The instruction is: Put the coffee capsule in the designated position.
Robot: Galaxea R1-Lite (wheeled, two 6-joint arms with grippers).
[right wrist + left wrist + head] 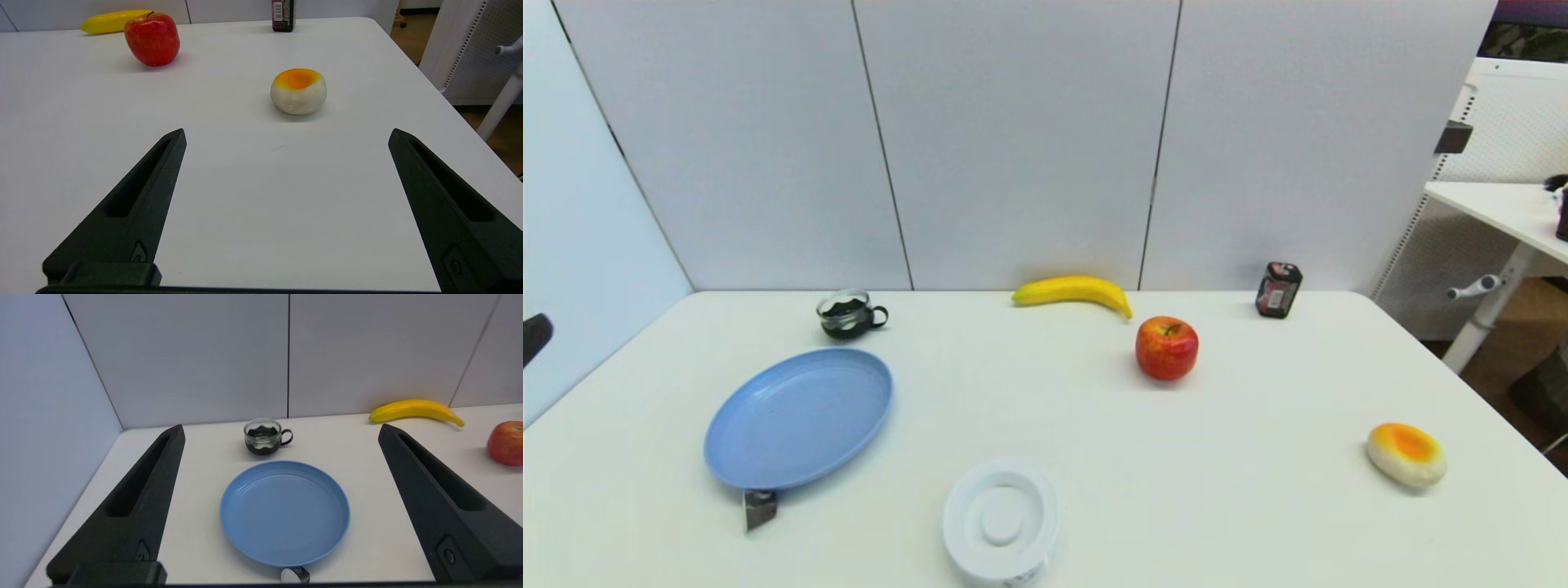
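The coffee capsule (760,508) lies on its side on the white table (1094,457), touching or just under the near rim of the blue plate (799,416); in the left wrist view the coffee capsule (295,575) shows its pale round end just beside that rim. The plate sits on the robot's left half of the table, with the small glass cup (849,314) just behind it, near the back wall.

A white round holder (1001,523) stands at the near edge, to the right of the capsule, with bare table between them. A banana (1072,291) lies along the back edge, an apple (1167,348) just in front of its right end, and a dark red-labelled jar (1278,289) farther right at the back. A white-and-orange bun (1406,454) rests near the table's right edge.

The left gripper (280,430) hangs over the near left part of the table, facing the plate, its fingers spread wide and holding nothing. The right gripper (286,134) is likewise spread wide and empty above open table, the bun ahead of it and well apart.
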